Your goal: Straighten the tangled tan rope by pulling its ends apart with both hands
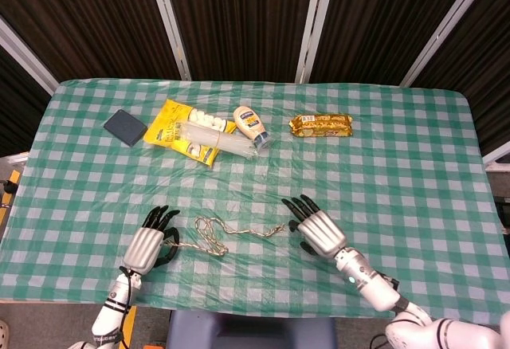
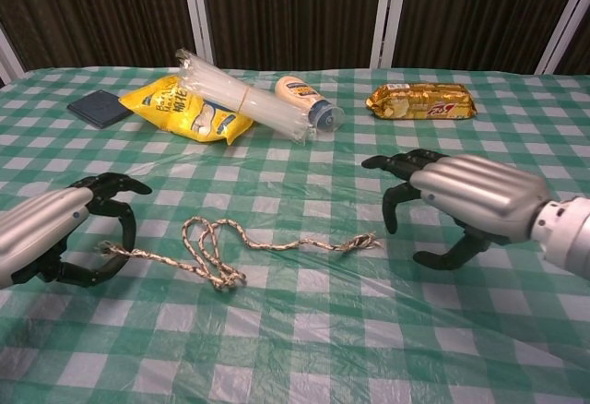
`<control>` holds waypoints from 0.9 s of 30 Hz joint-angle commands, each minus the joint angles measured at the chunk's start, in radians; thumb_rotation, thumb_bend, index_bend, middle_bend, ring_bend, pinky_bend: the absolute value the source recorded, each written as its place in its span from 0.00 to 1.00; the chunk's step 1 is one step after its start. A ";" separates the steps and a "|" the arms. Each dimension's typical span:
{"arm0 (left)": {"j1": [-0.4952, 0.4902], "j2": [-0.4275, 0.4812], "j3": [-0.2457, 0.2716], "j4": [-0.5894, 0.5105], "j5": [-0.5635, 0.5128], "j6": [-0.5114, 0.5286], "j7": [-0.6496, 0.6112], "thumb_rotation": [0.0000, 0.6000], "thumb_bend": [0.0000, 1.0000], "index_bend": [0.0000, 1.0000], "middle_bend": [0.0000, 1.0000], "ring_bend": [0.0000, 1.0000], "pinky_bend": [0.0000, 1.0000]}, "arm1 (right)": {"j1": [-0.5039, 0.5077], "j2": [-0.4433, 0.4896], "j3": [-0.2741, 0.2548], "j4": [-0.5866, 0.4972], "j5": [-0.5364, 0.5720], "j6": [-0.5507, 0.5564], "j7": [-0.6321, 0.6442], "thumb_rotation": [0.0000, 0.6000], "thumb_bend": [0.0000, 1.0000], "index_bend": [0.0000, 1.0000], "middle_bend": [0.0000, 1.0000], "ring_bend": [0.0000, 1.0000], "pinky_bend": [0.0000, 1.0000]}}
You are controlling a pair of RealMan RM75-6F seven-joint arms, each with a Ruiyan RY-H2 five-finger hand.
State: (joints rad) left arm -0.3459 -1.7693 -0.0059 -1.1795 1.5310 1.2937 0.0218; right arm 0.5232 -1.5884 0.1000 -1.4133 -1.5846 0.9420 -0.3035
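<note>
We see the tan rope (image 2: 230,243) lying on the checked surface (image 2: 304,330) — looped at its left, its frayed right end free.

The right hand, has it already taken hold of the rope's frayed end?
No, the right hand hovers open beside the rope, fingers clear of its frayed end.

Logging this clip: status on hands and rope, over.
Left hand pinches rope end. Right hand open beside frayed end, not touching. Rope looped, tangled. Nothing in the way.
</note>
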 commanded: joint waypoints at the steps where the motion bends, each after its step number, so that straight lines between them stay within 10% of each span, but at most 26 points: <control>1: 0.000 0.002 -0.001 0.000 -0.001 -0.001 -0.002 1.00 0.48 0.67 0.14 0.00 0.08 | 0.042 -0.064 0.016 0.058 0.023 -0.024 -0.036 1.00 0.40 0.57 0.00 0.00 0.00; 27: -0.002 0.015 -0.013 0.018 -0.023 -0.019 -0.031 1.00 0.48 0.67 0.14 0.01 0.08 | 0.153 -0.213 0.049 0.191 0.182 -0.086 -0.075 1.00 0.45 0.63 0.00 0.00 0.00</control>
State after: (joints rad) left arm -0.3475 -1.7534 -0.0191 -1.1624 1.5091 1.2759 -0.0083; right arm 0.6753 -1.8007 0.1502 -1.2240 -1.4043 0.8555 -0.3775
